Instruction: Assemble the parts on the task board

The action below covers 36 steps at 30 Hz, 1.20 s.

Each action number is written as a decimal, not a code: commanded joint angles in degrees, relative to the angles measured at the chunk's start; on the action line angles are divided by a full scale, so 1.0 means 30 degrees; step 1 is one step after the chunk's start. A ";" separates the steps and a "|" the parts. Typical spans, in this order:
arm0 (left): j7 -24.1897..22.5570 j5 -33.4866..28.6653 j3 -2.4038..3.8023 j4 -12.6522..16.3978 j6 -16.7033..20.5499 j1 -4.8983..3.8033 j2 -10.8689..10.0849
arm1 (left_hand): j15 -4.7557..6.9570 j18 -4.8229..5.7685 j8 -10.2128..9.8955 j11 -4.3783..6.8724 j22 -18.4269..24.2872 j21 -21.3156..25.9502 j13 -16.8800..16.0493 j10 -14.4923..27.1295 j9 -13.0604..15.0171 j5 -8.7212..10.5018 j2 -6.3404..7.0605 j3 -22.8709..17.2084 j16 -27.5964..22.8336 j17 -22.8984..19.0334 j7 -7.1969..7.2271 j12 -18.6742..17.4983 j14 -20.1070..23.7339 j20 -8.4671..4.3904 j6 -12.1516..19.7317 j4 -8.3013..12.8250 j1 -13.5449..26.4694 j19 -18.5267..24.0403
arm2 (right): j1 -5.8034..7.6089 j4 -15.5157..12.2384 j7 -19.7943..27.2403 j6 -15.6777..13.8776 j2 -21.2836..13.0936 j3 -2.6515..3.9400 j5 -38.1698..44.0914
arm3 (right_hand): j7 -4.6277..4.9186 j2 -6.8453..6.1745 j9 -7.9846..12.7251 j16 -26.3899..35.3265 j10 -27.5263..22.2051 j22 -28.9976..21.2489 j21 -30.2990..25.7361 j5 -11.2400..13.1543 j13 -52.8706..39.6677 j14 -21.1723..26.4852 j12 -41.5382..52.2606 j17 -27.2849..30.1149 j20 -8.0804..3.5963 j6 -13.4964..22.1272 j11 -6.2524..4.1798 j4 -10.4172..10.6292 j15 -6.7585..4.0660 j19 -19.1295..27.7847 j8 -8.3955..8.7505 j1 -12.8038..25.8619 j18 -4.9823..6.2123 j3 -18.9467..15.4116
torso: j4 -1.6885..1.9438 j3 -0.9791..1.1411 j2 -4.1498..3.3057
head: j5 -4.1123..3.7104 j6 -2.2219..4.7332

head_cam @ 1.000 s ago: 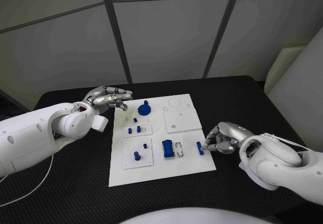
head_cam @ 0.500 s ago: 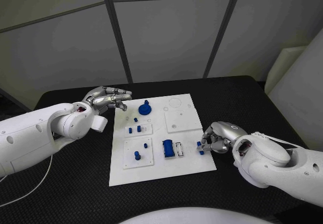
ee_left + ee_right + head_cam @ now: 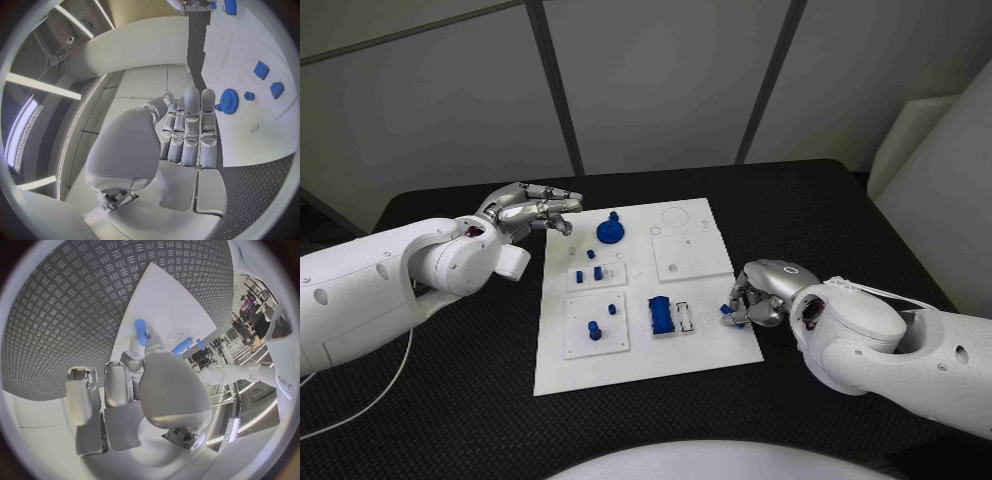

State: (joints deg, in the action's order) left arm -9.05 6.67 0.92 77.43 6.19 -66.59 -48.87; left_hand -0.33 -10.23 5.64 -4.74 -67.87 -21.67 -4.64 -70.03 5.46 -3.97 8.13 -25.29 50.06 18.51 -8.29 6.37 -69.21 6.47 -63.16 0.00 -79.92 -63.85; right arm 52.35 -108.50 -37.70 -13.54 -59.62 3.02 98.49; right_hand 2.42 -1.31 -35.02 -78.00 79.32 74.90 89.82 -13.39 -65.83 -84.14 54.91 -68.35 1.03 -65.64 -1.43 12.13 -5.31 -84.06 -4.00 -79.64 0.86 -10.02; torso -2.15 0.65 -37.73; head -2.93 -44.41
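The right hand (image 3: pixel 759 300) sits at the right edge of the board (image 3: pixel 711 345), its fingers curled around a small blue peg (image 3: pixel 728 311) pinched at the fingertips; in the right wrist view the peg (image 3: pixel 140 332) sticks out past the fingers (image 3: pixel 154 340), over the white board (image 3: pixel 164 300). Just beside the hand toward the board's middle lies a blue block (image 3: pixel 658 315) next to a narrow white slotted piece (image 3: pixel 684 319). Farther across the board, a small plate (image 3: pixel 594 327) carries two short blue pegs (image 3: pixel 593 331), and another plate above it holds two small blue pieces (image 3: pixel 594 273). The left hand (image 3: pixel 531 210) hovers at the board's far left corner, holding nothing, its fingers together and bent forward; it does not touch the board. Near it on the board stands a blue gear (image 3: pixel 610 233), which the left wrist view shows just beyond the fingertips (image 3: pixel 208 96) as a toothed wheel (image 3: pixel 229 101), apart from them. The board lies in the middle of the black table (image 3: pixel 473 390).
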 commanded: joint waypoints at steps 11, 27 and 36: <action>0.0091 -0.0060 0.0015 0.0063 -0.0304 -0.0016 -0.0082 | -0.0022 -0.0060 -0.0102 -0.0021 0.0015 0.0106 -0.0026 0.0082 0.0026 0.0049 -0.0013 0.0030 -0.0067 -0.0032 -0.0094 -0.0113 0.0136 0.0012 0.0070 0.0007 0.0060 0.0110 | -0.0168 -0.0035 -0.0852 0.1120 0.0298 -0.0141 0.1141 | -0.0130 0.0686 0.0447 -0.0114 0.0048 0.5033 0.0059 -0.2795 -0.0009 -0.0657 -0.0092 -0.0153 -0.0145 -0.0325 -0.0259 -0.0603 -0.0179 -0.1980 0.0093 -0.1286 -0.0288 0.0168 | -0.0014 -0.0002 0.0013 | 0.0076 -0.0049; 0.0249 -0.0060 0.0015 0.0105 -0.0518 0.0001 -0.0088 | -0.0023 -0.0061 -0.0110 -0.0027 0.0026 0.0120 -0.0029 0.0088 0.0028 0.0037 -0.0009 0.0026 -0.0078 -0.0033 -0.0101 -0.0118 0.0142 0.0012 0.0073 0.0025 0.0045 0.0106 | -0.0147 -0.1252 0.0261 -0.4861 0.0176 -0.0119 -0.5663 | -0.0135 0.1257 0.0760 -0.0309 0.0187 0.5033 0.0059 -0.4847 -0.0156 -0.0727 0.0071 -0.0543 -0.0177 -0.0216 -0.0256 -0.0601 -0.0193 -0.1980 0.0089 -0.1534 -0.0288 0.0486 | 0.0017 -0.0015 -0.0012 | 0.0176 -0.0089; 0.0334 -0.0061 0.0015 0.0141 -0.0626 0.0000 -0.0090 | -0.0028 -0.0059 -0.0109 -0.0033 0.0032 0.0128 -0.0030 0.0089 0.0031 0.0042 -0.0012 0.0030 -0.0084 -0.0034 -0.0105 -0.0120 0.0147 0.0014 0.0067 0.0020 0.0058 0.0107 | -0.0141 -0.0862 0.0215 -0.5292 0.1164 -0.0116 -0.6408 | -0.0149 0.1251 0.0810 -0.0365 0.0298 0.5033 0.0059 -0.4579 -0.0292 -0.0750 0.0259 -0.0643 -0.0179 -0.0303 -0.0265 -0.0312 -0.0199 -0.1980 0.0068 -0.1102 -0.0288 0.0311 | 0.0013 -0.0023 -0.0013 | 0.0270 -0.0085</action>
State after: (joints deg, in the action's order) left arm -8.19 6.67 0.92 77.71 5.25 -66.53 -49.14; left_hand -0.33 -10.24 5.64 -4.74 -67.85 -21.67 -4.67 -70.03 5.49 -3.97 8.13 -25.28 50.06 18.47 -8.29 6.37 -69.21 6.47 -63.16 0.00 -79.93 -63.85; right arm 51.85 -111.22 -37.72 -27.08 -56.31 2.66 81.70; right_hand 2.06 1.86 -32.68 -78.87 79.55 74.90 89.82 -27.35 -66.66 -83.92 55.47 -70.19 0.81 -66.15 -2.08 10.78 -5.51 -83.84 -3.60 -82.94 0.86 -9.04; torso -2.10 0.57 -37.75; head -2.19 -44.64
